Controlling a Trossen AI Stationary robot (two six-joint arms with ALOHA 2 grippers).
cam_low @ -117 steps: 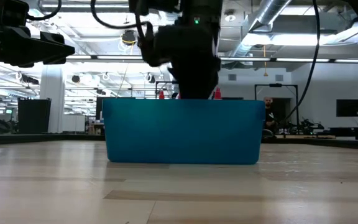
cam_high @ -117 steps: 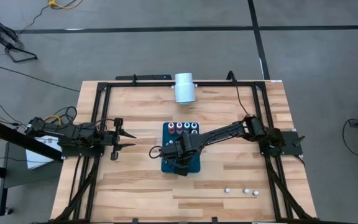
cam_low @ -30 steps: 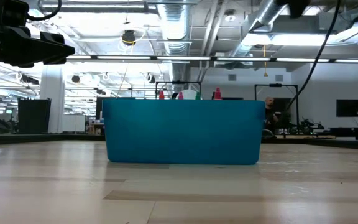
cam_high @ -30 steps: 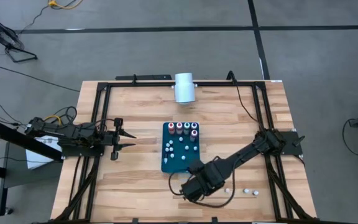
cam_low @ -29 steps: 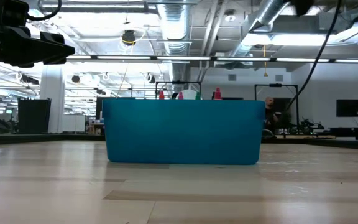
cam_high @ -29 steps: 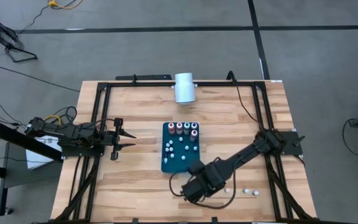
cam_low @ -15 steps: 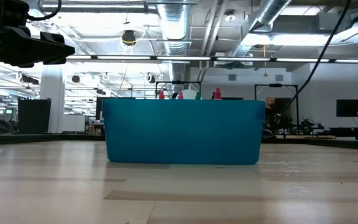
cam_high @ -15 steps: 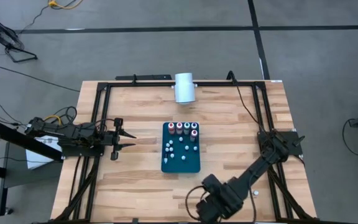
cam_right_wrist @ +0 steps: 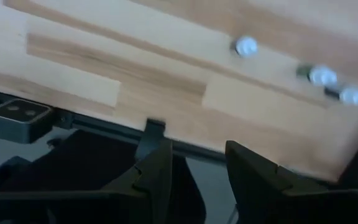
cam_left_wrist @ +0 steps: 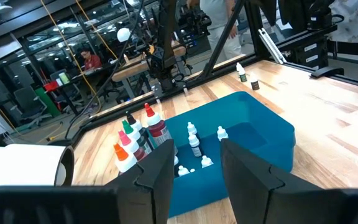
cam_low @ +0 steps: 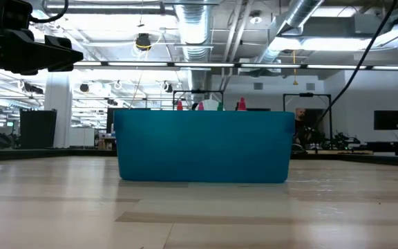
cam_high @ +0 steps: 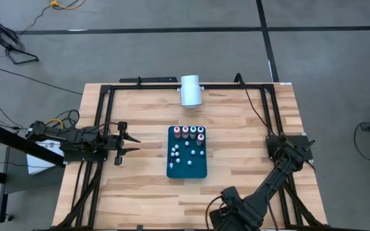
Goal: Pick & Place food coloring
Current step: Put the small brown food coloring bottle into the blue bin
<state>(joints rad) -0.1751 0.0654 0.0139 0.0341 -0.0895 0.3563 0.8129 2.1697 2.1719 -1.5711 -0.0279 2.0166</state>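
Observation:
The food coloring bottles stand in a teal tray (cam_high: 198, 168) at mid-table: a far row of taller ones with coloured bodies (cam_high: 191, 133) and several tiny whitish ones (cam_high: 184, 154) nearer. In the left wrist view they show as (cam_left_wrist: 143, 134). Three more small bottles (cam_right_wrist: 246, 45) stand on the wood near the table's near right corner. My right gripper (cam_right_wrist: 197, 171) hangs open, pointing down, over the table's near edge, with these bottles off to its side. My left gripper (cam_high: 132, 142) waits open and level at the table's left, aimed at the tray.
A large white cylinder (cam_high: 190, 90) lies at the far edge. A black frame rail (cam_right_wrist: 154, 134) runs along the near edge under my right gripper. Bare wood lies left and right of the tray (cam_low: 202, 149). People and benches show in the room beyond.
My right gripper has swung from over the tray's near half toward the table's near edge and somewhat to the right, rolling about its downward axis as it went. The tray and bottles have stayed put.

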